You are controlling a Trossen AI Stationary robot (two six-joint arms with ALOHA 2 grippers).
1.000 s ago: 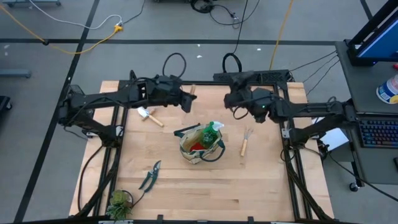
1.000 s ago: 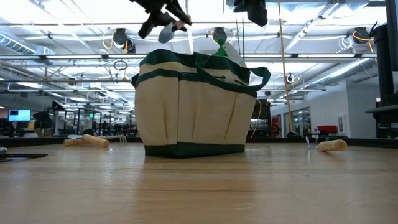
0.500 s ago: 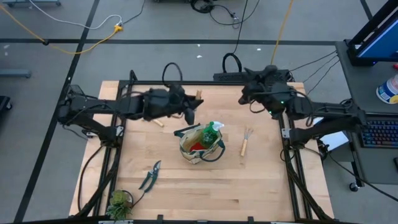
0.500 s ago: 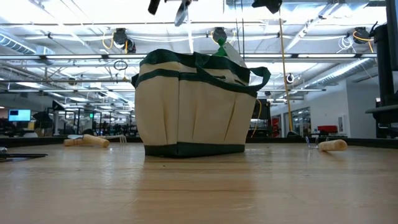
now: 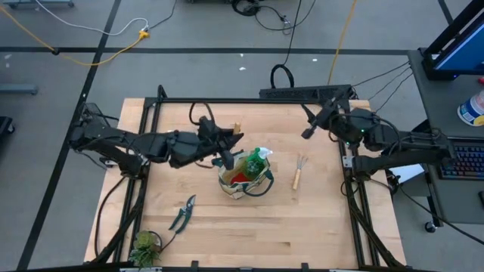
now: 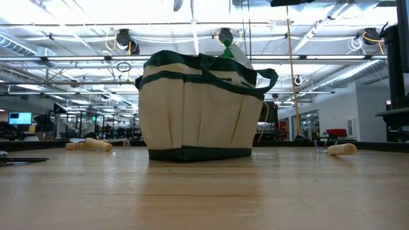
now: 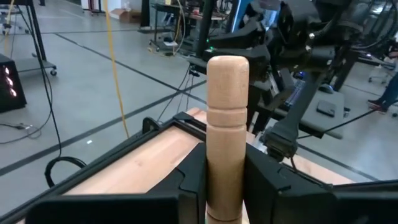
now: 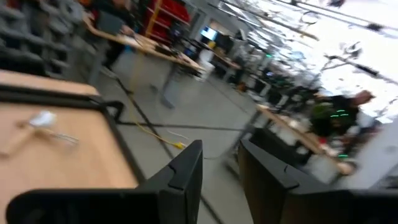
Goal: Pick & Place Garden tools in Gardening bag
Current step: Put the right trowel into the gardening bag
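Note:
The beige gardening bag (image 5: 243, 175) (image 6: 198, 105) with dark green trim stands mid-table, with a green spray bottle (image 5: 259, 157) and something red in it. My left gripper (image 5: 229, 151) hangs over the bag's far-left rim, shut on a wooden-handled tool (image 7: 227, 118). The tool's metal end (image 6: 177, 5) shows at the top of the low view. My right gripper (image 5: 308, 130) (image 8: 222, 177) is up at the far right, open, with nothing between its fingers. A wooden-handled fork (image 5: 299, 172) lies flat right of the bag. Pruning shears (image 5: 181, 214) lie near left. My left gripper pinches the tool's wooden handle (image 7: 225, 183) between its two fingers (image 7: 193, 183), below the grooved ring. The fingers come about level from the table's left and lie across the handle. The handle's rounded free end (image 7: 227, 68) sticks out past them. The tool is lifted clear above the bag.
A small green plant (image 5: 144, 245) sits at the near left corner. Another wooden handle (image 6: 89, 144) lies on the table left of the bag in the low view. A dark metal frame (image 5: 249, 100) edges the table. Bare wood lies between the bag and the near edge.
My left gripper has carried the tool from the far side toward the near edge, to above the bag's rim, rolling as it went. My right gripper has drawn back toward the table's right edge and rolled; the gap between its fingers looks unchanged.

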